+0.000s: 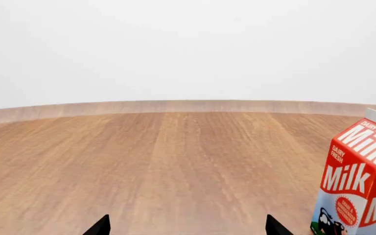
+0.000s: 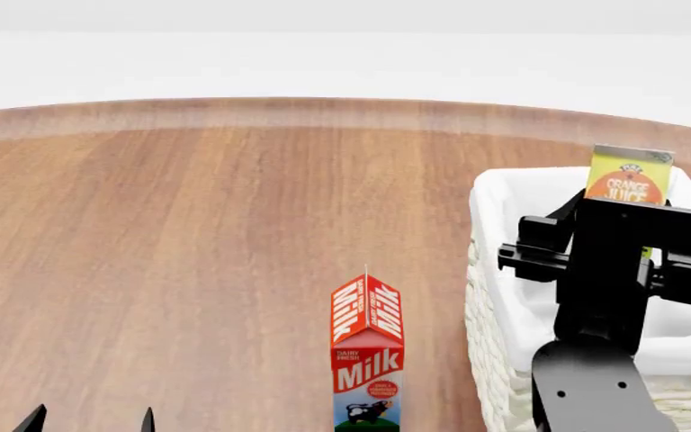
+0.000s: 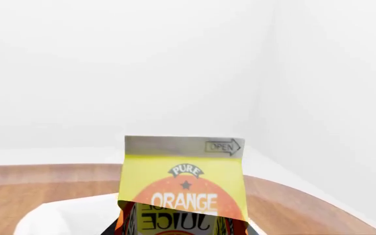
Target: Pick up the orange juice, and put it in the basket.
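The orange juice (image 2: 629, 178), a yellow-green gable-top carton with an orange panel, stands upright in my right gripper (image 2: 625, 220) over the back part of the basket (image 2: 488, 297). The basket is a large cream wicker basket with a white liner, at the right of the table. In the right wrist view the carton (image 3: 184, 183) fills the space between the jaws, which are shut on it, with the basket's liner (image 3: 57, 218) below. My left gripper (image 2: 87, 421) is open and empty, low at the near left; its two tips show in the left wrist view (image 1: 188, 227).
A red-and-white Milk carton (image 2: 367, 355) stands upright on the wooden table (image 2: 201, 234), just left of the basket; it also shows in the left wrist view (image 1: 358, 186). The table's curved far edge meets a white wall.
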